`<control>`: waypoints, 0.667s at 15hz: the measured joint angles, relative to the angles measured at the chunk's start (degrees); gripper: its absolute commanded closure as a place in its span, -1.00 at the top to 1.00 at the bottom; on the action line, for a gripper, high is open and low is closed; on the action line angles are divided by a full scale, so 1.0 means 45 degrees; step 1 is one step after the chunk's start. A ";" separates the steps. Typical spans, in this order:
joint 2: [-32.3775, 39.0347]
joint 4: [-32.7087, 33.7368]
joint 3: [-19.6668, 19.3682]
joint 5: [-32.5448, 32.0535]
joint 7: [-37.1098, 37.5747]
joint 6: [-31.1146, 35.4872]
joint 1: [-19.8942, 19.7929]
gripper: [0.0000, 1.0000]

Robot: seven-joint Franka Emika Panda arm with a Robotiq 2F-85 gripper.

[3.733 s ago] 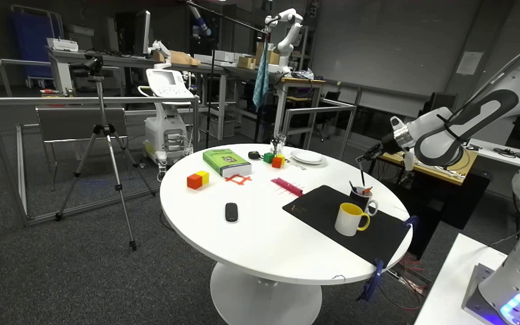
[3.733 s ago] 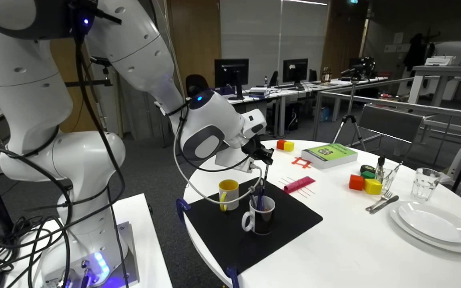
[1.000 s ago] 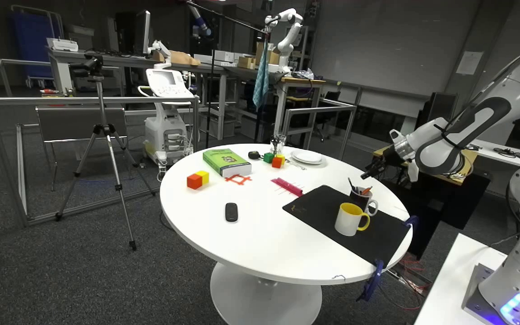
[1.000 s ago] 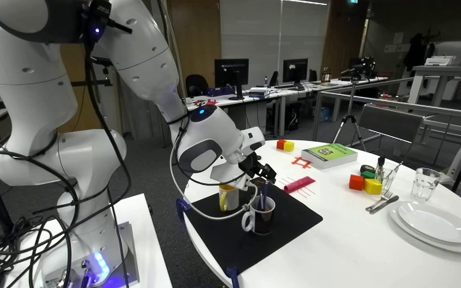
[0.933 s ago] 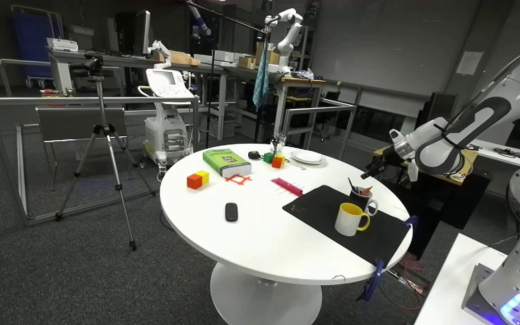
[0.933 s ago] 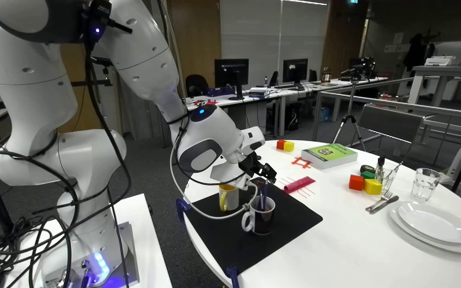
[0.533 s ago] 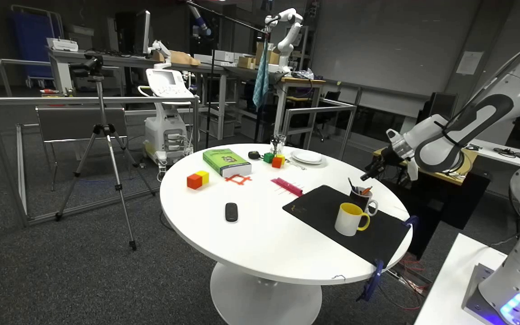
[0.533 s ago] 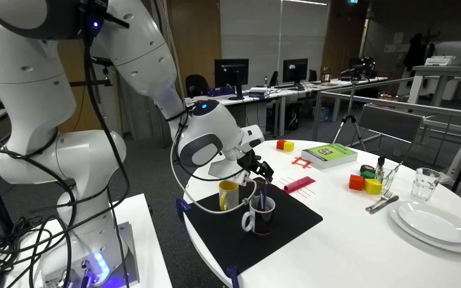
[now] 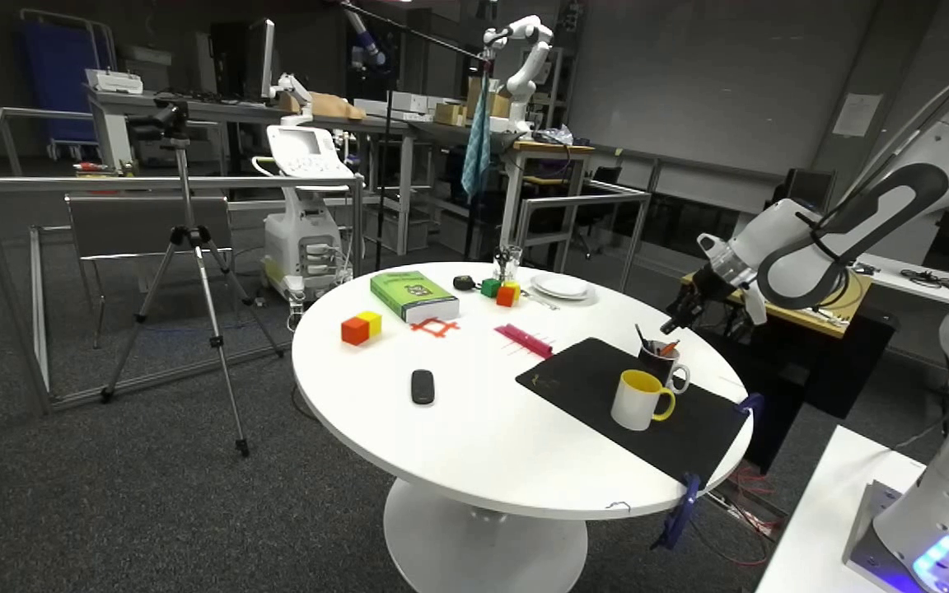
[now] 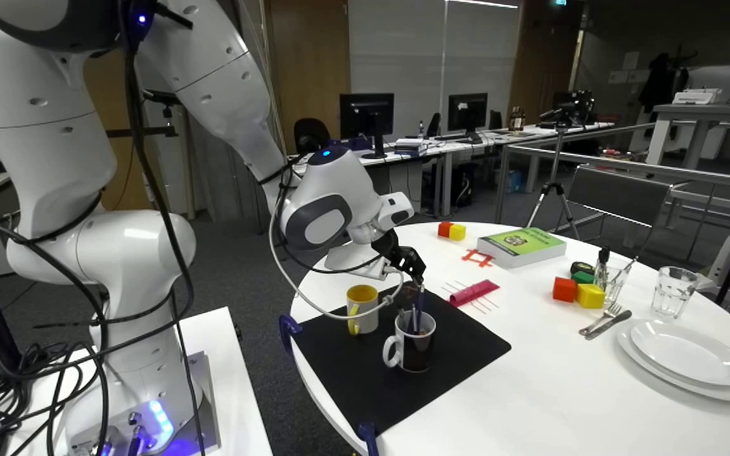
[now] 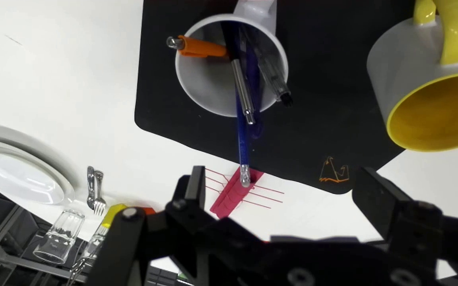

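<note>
Only the wrist view lets me look down into the dark mug (image 10: 417, 350), where an orange pen (image 11: 203, 48) leans out toward ten o'clock, a clear pen (image 11: 270, 73) toward four and a blue pencil (image 11: 242, 137) toward six. A small dark oblong object (image 9: 423, 387) on the round white table (image 9: 474, 436) shows in just an exterior view.

The gripper (image 11: 280, 184) has its fingers (image 11: 196, 186) spread wide. From it, in the wrist view, the dark mug stands at eleven o'clock and the yellow-rimmed mug (image 11: 416, 73) at two. The pencil's silvery end shows between the fingers, nearer the one at nine. In both exterior views the dark mug sits on the black mat (image 10: 365, 386), roughly at six o'clock below the fingertips.

I cannot tell whether finger and pencil touch. The bluish pens overlap too much to count; their lower ends are hidden. The frame cuts the white plates (image 11: 16, 174) off at nine o'clock.
</note>
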 measured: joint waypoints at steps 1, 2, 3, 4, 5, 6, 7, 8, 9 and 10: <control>0.0004 0.0003 0.0718 -0.0096 0.0016 -0.0135 -0.0676 1.00; 0.0005 0.0007 0.1436 -0.0263 0.0046 -0.0271 -0.1380 1.00; 0.0006 0.0004 0.2319 -0.0364 0.0062 -0.0378 -0.2234 1.00; 0.0004 0.0005 0.3308 -0.0419 0.0061 -0.0484 -0.3196 1.00; -0.0003 0.0008 0.4300 -0.0471 0.0061 -0.0621 -0.4173 1.00; -0.0018 0.0014 0.5290 -0.0505 0.0061 -0.0781 -0.5155 1.00; -0.0067 0.0015 0.6236 -0.0554 0.0061 -0.0924 -0.6114 1.00; -0.0173 0.0024 0.7074 -0.1075 0.0304 -0.1132 -0.7062 1.00; -0.0368 0.0029 0.7827 -0.1898 0.0843 -0.1443 -0.7978 1.00; -0.0697 0.0027 0.8578 -0.2739 0.1422 -0.1927 -0.8865 1.00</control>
